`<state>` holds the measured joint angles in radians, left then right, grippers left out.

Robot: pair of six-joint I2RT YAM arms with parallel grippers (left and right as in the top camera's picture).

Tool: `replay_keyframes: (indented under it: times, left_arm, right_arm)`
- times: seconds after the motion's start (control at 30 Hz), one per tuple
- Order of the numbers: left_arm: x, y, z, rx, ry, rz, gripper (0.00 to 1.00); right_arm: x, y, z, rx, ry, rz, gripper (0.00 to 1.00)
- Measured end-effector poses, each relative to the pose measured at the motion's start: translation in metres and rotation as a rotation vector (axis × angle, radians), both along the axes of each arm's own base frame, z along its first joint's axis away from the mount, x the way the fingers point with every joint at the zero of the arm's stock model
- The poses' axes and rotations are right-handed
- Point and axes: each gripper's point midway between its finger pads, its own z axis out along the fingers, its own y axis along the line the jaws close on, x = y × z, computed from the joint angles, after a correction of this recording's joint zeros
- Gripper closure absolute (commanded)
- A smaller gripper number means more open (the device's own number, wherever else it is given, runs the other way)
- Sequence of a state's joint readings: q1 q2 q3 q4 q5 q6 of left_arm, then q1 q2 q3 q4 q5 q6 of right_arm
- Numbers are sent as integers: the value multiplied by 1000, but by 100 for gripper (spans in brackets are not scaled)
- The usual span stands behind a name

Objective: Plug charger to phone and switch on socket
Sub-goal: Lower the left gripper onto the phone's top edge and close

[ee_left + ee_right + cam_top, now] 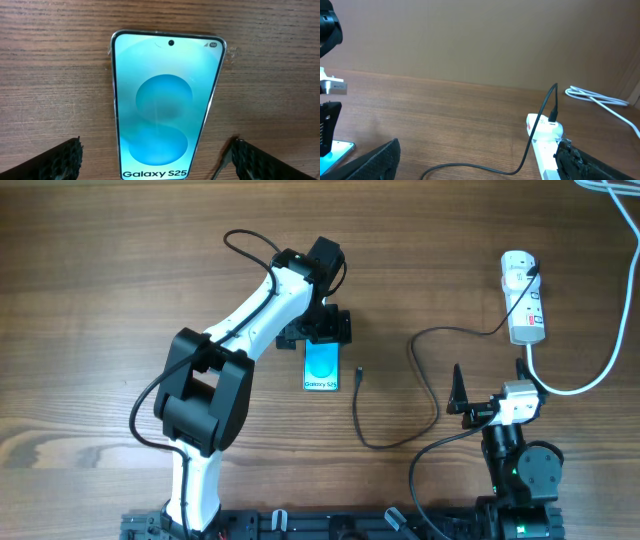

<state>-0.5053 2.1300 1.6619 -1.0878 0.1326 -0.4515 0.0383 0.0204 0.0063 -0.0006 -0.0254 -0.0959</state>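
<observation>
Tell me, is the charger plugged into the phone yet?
Not plugged in: the charger tip lies on the table beside the phone, apart.

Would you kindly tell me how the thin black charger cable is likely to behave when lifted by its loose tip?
Probably floppy: the charger cable lies in loose curves, so it should sag and trail. Its tip is small, so it may twist in a grip. Plugged into the socket, it may pull taut.
</observation>
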Motion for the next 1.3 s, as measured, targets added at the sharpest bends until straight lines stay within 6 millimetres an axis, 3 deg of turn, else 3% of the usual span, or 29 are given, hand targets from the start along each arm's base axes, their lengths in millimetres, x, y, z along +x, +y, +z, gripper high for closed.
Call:
replay_keyframes:
  times: [0.17, 0.43, 0.6, 1.3]
  left_arm:
    - [2, 0, -2, 0, -3, -2, 0]
    - [-4, -4, -24, 25, 35, -18, 0]
    - [-7, -13, -24, 22, 24, -40, 0]
    - [1, -8, -25, 52, -12, -42, 0]
  right_arm:
    - [0, 0, 0, 0, 0, 0, 0]
    - [0, 0, 0, 0, 0, 0, 0]
    - [0, 0, 0, 0, 0, 0, 0]
    - [0, 0, 0, 0, 0, 0, 0]
